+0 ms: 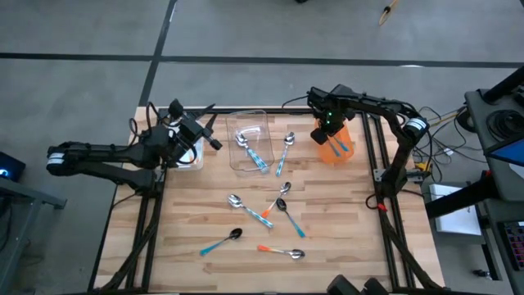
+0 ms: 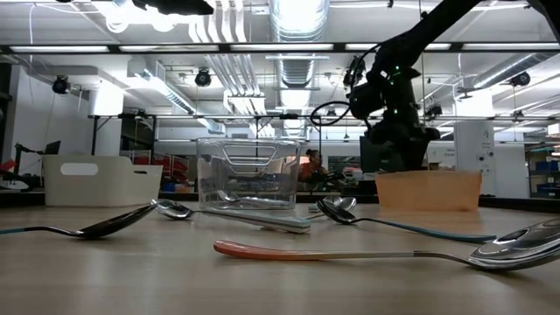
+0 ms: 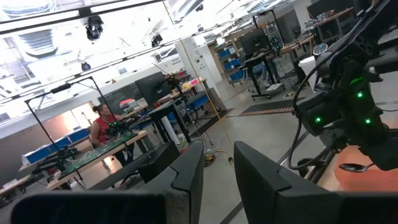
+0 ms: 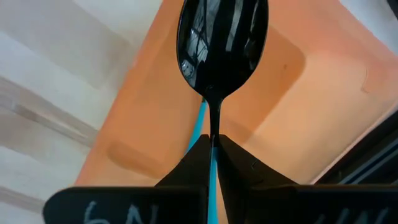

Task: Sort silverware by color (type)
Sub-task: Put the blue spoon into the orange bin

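The counter (image 1: pixel 344 238) is pale wood in planks, with a smooth, faintly sheened top. The spoons (image 1: pixel 273 215) lying on it have polished metal bowls, mirror-bright, and thin plastic handles. The dark spoon (image 4: pixel 221 46) over the orange bin (image 4: pixel 298 81) is glossy black, reflecting the ceiling lights. That bin looks like smooth matt plastic. The clear bin (image 2: pixel 251 172) is transparent glossy plastic; the white bin (image 2: pixel 101 179) at the left is dull plastic. The right hand (image 4: pixel 213 158) is matt black.
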